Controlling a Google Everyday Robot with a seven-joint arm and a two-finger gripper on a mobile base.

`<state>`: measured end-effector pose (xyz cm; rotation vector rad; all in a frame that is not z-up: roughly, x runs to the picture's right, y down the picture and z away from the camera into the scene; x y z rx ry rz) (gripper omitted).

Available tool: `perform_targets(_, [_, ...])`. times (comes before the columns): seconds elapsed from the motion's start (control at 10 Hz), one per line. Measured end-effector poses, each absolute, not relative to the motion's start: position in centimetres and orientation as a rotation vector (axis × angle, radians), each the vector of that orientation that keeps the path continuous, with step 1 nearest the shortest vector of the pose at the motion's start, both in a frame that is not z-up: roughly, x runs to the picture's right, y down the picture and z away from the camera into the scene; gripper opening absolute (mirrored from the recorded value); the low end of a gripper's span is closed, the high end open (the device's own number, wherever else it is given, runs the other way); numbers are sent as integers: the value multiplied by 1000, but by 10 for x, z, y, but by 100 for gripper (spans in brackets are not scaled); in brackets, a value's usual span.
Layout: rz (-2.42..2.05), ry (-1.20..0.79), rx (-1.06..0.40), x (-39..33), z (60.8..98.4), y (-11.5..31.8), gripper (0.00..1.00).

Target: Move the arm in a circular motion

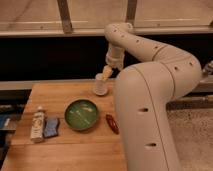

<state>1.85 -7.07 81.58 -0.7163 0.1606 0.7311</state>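
We list the following, each placed from the green bowl (pixel 81 115).

1. Green bowl: round, upright, on the wooden table (pixel 70 150), about mid-table.
2. The arm (pixel 150 100): cream-white, with thick rounded segments marked with small dark dots. Its bulk rises right of the bowl and fills that side of the view. It loops up behind the bowl, then bends down again.
3. Gripper (pixel 106 74): a small tan-yellow tip at the arm's end, behind the bowl and slightly to its right, pointing down. It is well above the table, higher than the pale cup. We cannot tell whether it is clenched or released.
4. Pale cup (pixel 100 86): upright on the table, just behind the bowl.
5. Red oblong item (pixel 112 124): lying flat just right of the bowl, near the arm's lower segment.
6. Blue cloth (pixel 51 127): left of the bowl, near it.
7. White bottle (pixel 37 124): left of the bowl, beyond the cloth and beside it.
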Motion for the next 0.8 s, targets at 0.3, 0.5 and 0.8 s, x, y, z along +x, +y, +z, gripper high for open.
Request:
perform_targets(0.3, [659, 96, -743, -44, 784, -35, 80])
perform_targets(0.5, [641, 69, -769, -67, 753, 2, 80])
perform_targets(0.8, [691, 96, -791, -47, 722, 46, 80])
